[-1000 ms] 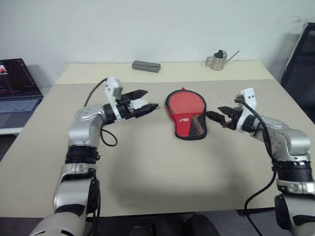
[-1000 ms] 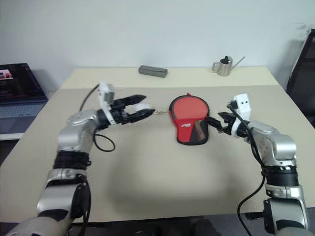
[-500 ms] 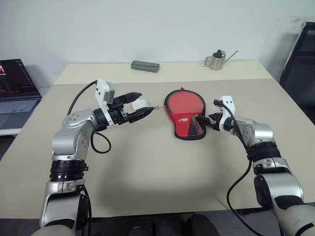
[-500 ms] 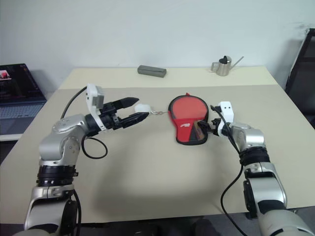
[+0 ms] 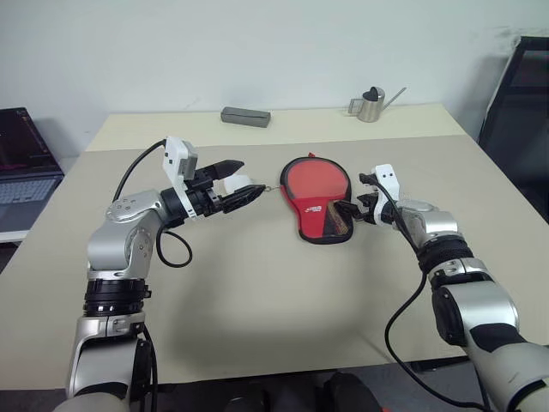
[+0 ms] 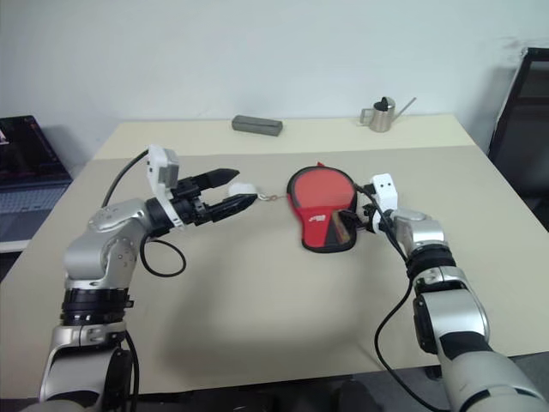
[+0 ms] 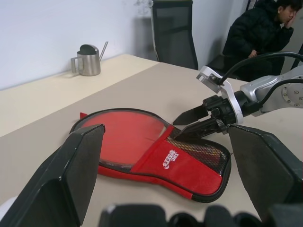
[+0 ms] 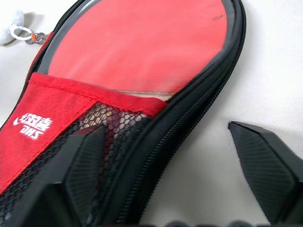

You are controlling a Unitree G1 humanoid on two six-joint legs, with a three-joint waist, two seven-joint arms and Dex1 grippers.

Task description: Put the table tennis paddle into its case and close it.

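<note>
Since a second ago, the right arm is brought in from beside the case (image 5: 314, 199) until its pincer (image 5: 352, 211) sits at the mesh end; the left arm is drawn slightly back, and the case is left where it was.

The case is seen as a soft, paddle-shaped fabric pouch, flat on the beige worktop (image 5: 257, 300) near its middle. Its edge is bound in black with a zip track, and its narrow end is covered by a red fabric band with a white logo and a black mesh pocket. The paddle (image 5: 310, 180) is held inside it: the smooth red rubber face is exposed at the round end, and the handle can be made out dimly through the mesh. A small white pom-pom (image 6: 243, 188) on a short metal chain is attached at the case's left side.

The right pincer is angled down and leftward, its fingers parted, one lying over the mesh and the other on the worktop just beside the zip edge. The left pincer (image 5: 243, 190) is held level, pointing right, fingers spread, the pom-pom outside them.

A grey block (image 5: 245, 116) and a small metal watering can (image 5: 371, 106) are set at the far edge.
</note>
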